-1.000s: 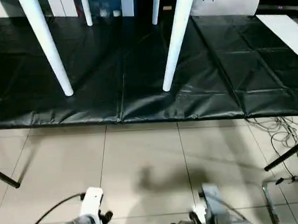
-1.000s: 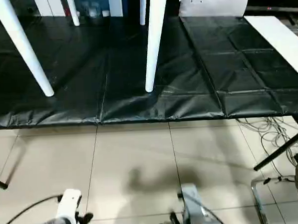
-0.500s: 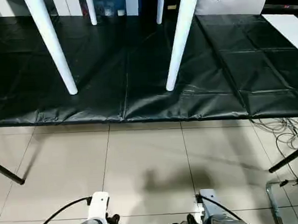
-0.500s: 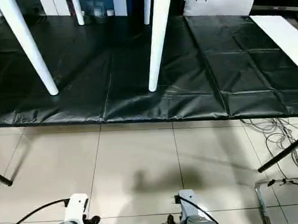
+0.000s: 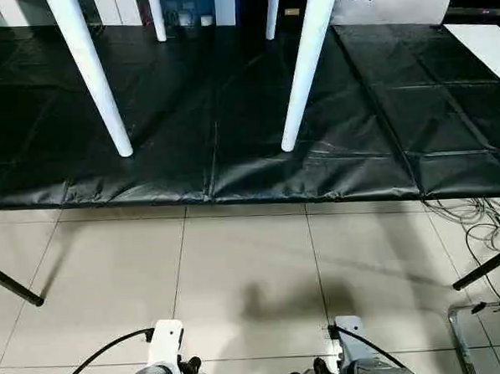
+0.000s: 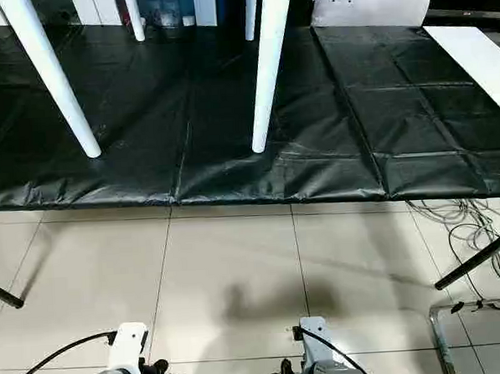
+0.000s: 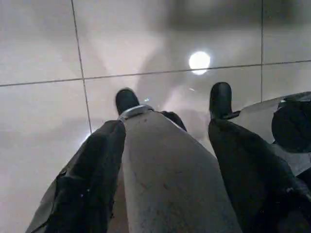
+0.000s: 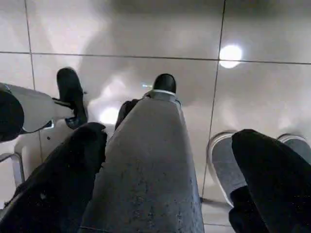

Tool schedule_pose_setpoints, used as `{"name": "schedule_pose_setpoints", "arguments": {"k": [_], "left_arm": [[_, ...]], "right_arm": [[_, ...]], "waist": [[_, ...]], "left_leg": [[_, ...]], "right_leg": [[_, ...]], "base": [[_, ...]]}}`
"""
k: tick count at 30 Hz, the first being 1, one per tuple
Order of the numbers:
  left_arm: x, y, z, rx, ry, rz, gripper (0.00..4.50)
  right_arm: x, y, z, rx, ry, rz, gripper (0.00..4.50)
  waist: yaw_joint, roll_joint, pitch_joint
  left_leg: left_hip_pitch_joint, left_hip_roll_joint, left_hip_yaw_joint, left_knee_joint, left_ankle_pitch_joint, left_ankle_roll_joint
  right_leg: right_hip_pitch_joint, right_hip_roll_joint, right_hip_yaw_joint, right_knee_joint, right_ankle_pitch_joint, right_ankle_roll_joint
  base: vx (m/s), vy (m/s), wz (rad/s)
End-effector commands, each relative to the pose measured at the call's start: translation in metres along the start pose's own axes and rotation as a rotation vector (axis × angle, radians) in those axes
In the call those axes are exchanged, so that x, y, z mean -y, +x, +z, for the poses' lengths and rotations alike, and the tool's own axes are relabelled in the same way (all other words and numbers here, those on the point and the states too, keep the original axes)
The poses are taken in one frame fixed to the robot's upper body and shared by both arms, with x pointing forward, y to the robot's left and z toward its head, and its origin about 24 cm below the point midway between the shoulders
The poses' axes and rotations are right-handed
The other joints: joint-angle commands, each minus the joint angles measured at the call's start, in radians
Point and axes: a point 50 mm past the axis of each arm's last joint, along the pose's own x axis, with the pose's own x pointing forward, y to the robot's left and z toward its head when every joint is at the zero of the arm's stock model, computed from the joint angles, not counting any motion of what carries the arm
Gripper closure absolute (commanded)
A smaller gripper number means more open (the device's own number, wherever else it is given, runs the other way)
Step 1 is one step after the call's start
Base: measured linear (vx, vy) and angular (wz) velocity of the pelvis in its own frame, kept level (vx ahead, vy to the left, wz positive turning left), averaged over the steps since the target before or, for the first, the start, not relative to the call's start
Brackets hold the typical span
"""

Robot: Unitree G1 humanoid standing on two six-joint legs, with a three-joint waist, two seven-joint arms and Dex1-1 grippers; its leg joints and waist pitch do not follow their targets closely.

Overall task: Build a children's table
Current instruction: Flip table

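Black mat over pale floor tiles; children's table stands on mat. Wrist views: left gripper and right gripper spread, empty, above tiles.

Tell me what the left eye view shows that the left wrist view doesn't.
Left eye view: white table legs standing on a black mat, and loose cables on the floor to the right. Left wrist view: the left tool seen close, its black fingers spread open, a grey part of the robot beyond them, and a lamp's glare on the tiles. Both: the pale tiled floor.
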Motion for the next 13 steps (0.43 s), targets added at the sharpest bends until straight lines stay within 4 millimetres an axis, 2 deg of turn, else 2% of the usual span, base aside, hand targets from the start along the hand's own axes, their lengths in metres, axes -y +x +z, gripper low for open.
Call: {"name": "schedule_pose_setpoints", "arguments": {"k": [1,13], "left_arm": [[-0.0002,-0.0002,-0.0054,-0.017,-0.003,0.008,1.38],[-0.0002,-0.0002,-0.0054,-0.017,-0.003,0.008,1.38]], "right_arm": [[0.0005,0.0003,-0.0118,-0.046,0.01,-0.004,0.0],[0.0005,0.0003,-0.0118,-0.046,0.01,-0.004,0.0]], "waist": [[0.0,0.012,-0.036],[0.0,0.012,-0.035]], "left_leg": [[0.01,0.093,-0.031,-0.1,-0.232,0.029],[0.01,0.093,-0.029,-0.102,-0.218,0.034]], "right_leg": [[0.026,-0.12,0.074,-0.084,-0.14,-0.265],[0.026,-0.12,0.074,-0.085,-0.127,-0.266]], "base": [[0.0,0.0,0.0],[0.0,0.0,0.0]]}}
